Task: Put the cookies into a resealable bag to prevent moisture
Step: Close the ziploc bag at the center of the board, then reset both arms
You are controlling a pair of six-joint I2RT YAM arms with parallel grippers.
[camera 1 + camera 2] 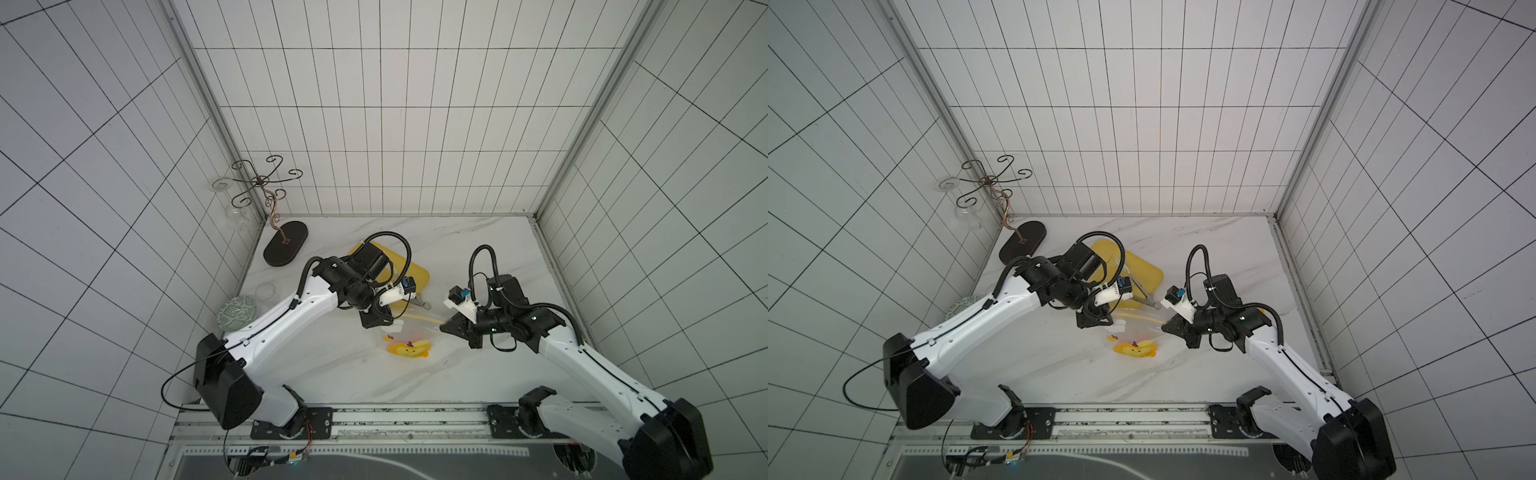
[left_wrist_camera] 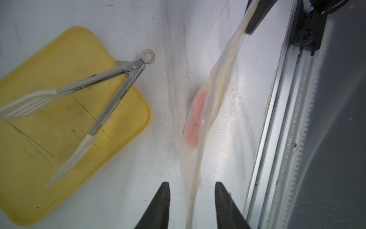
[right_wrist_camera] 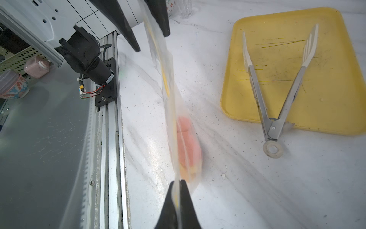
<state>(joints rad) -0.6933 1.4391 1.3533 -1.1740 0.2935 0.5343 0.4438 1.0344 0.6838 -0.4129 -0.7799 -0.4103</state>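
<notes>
The resealable bag (image 1: pixel 409 332) (image 1: pixel 1138 334), clear with yellow print, hangs stretched between my two grippers just above the marble table. Pink cookies (image 2: pixel 195 119) (image 3: pixel 188 142) lie blurred inside the bag (image 2: pixel 223 79) (image 3: pixel 168 89). My right gripper (image 3: pixel 179 181) (image 1: pixel 442 326) is shut on one end of the bag's top strip. At the other end my left gripper (image 2: pixel 192 184) (image 1: pixel 388 323) stands open. The strip runs between its fingers without either one pressing it.
A yellow tray (image 1: pixel 420 275) (image 2: pixel 59 59) (image 3: pixel 326 39) lies behind the bag. Steel tongs (image 2: pixel 111 79) (image 3: pixel 277 99) rest on it, their ring end over its edge. A black-based wire stand (image 1: pixel 286 243), a glass (image 1: pixel 266 291) and a patterned bowl (image 1: pixel 237 311) sit left. A metal rail (image 2: pixel 277 119) edges the front.
</notes>
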